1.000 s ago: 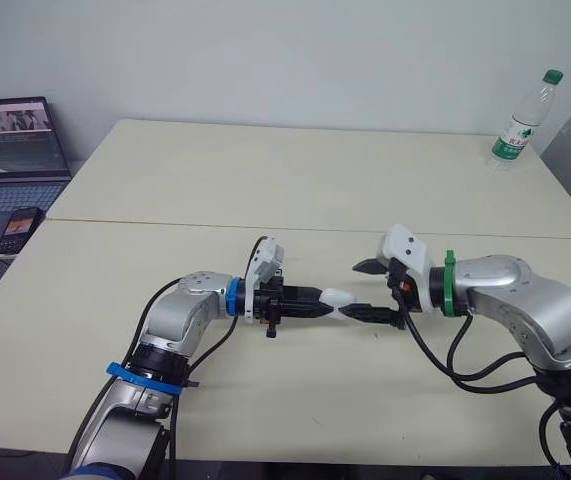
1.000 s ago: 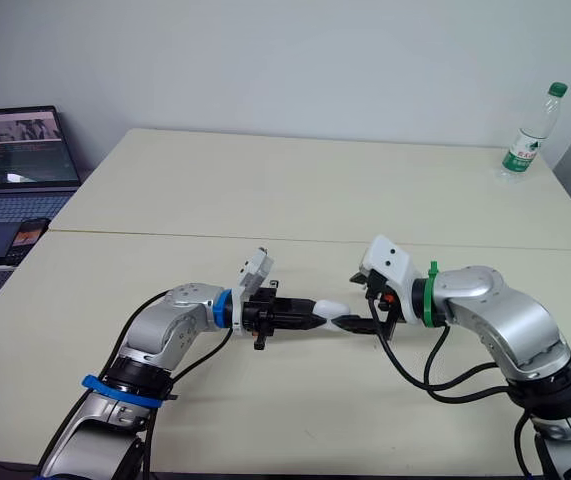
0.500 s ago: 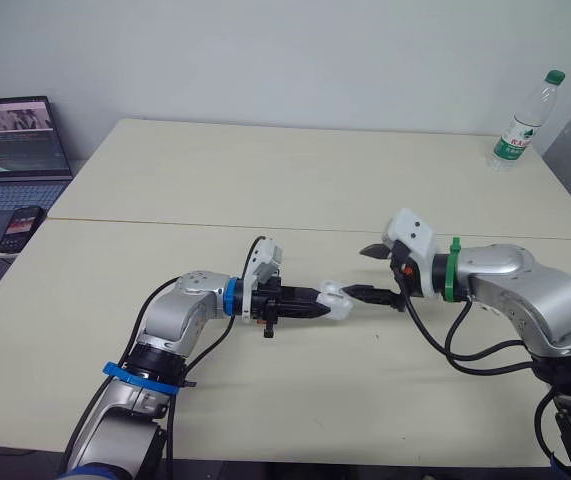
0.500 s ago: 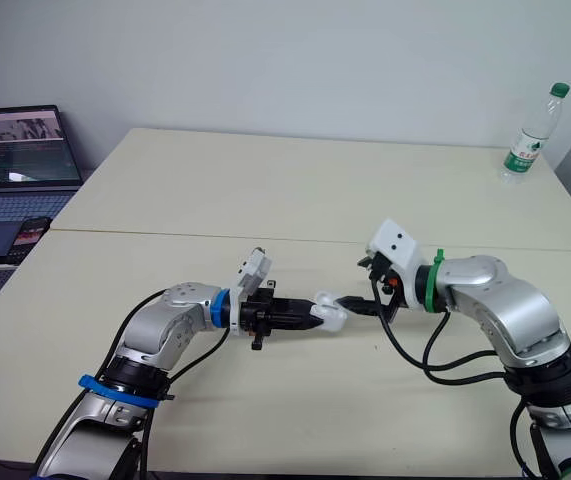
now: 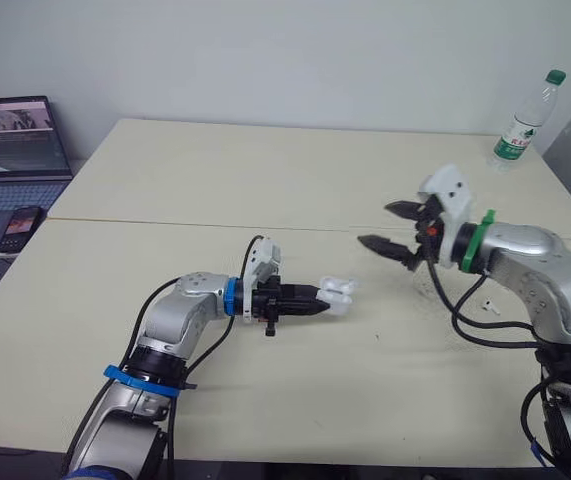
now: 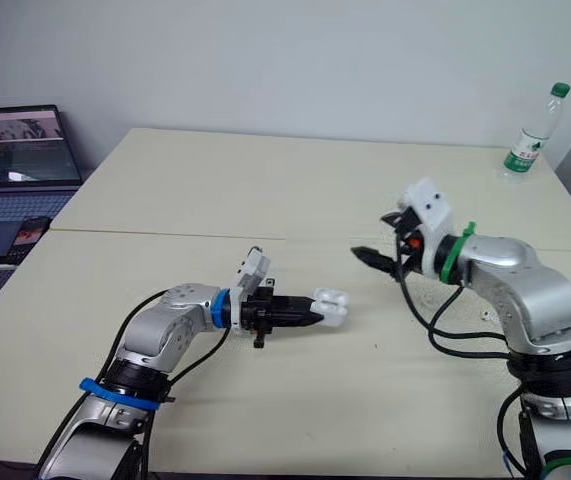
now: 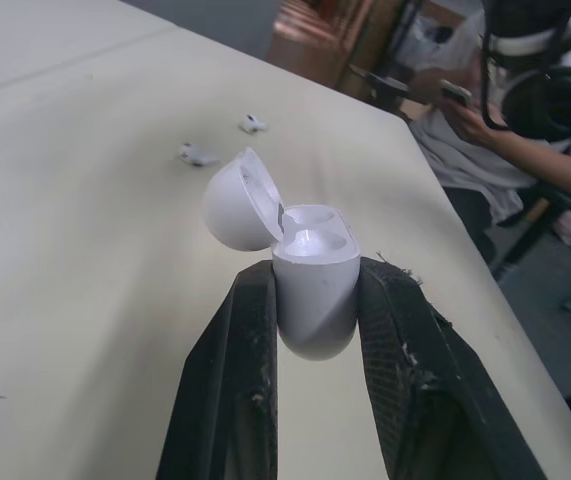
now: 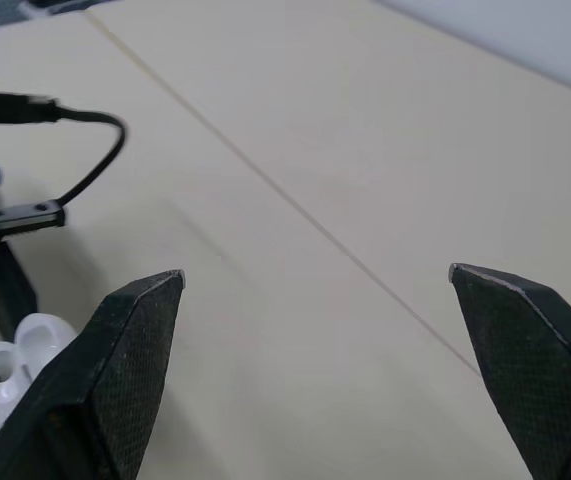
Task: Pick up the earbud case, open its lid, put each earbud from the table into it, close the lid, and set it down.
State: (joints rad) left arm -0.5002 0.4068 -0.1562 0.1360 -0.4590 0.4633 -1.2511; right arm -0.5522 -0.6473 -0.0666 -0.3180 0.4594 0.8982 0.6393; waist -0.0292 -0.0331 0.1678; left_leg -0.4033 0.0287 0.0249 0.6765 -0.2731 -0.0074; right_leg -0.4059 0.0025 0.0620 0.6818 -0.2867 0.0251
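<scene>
The white earbud case (image 5: 336, 293) is held just above the table by its lower body, with my left gripper (image 5: 321, 294) shut on it. Its lid (image 7: 238, 200) is hinged open and both wells show bare in the left wrist view. My right gripper (image 5: 386, 226) hangs open in the air to the right of the case and higher, holding nothing. Two white earbuds (image 7: 197, 154) (image 7: 253, 124) lie on the table beyond the case. One earbud (image 5: 491, 308) lies under my right forearm. The case (image 8: 13, 372) also shows in the right wrist view.
A water bottle (image 5: 525, 118) stands at the far right corner. A laptop (image 5: 15, 140) and a phone (image 5: 19, 227) sit off the table's left side. A seam (image 5: 165, 222) crosses the table. A person (image 7: 525, 110) sits past the right edge.
My right gripper has drawn back from the case, up and to the right. The lid, shut a second ago, now stands open. The left arm has hardly moved.
</scene>
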